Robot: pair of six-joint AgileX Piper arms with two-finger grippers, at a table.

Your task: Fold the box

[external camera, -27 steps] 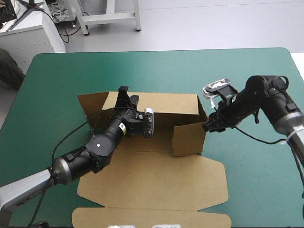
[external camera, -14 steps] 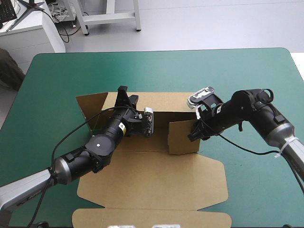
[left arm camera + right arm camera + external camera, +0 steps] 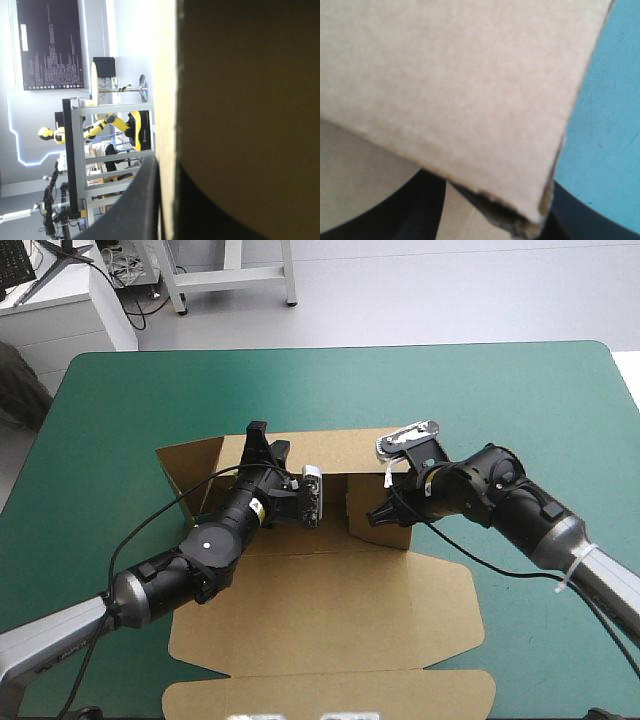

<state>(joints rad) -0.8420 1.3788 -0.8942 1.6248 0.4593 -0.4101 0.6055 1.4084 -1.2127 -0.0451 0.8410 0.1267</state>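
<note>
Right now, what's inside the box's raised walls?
In the box: the left hand clamped on its back wall, the right hand at the side wall. Floor under them is bare.

Counted 1 box on 1 table. Logged 2 arms: left arm, right arm. Logged 2 grippers: left gripper, right gripper. Made out 2 black fingers on the left one from above, and 2 per gripper in the wrist views, so tallied 4 in all. On the box, counted 3 upright panels: 1 back wall, 1 left flap, 1 right flap. Counted 1 flat lid panel plus 1 narrow strip along its near edge.
</note>
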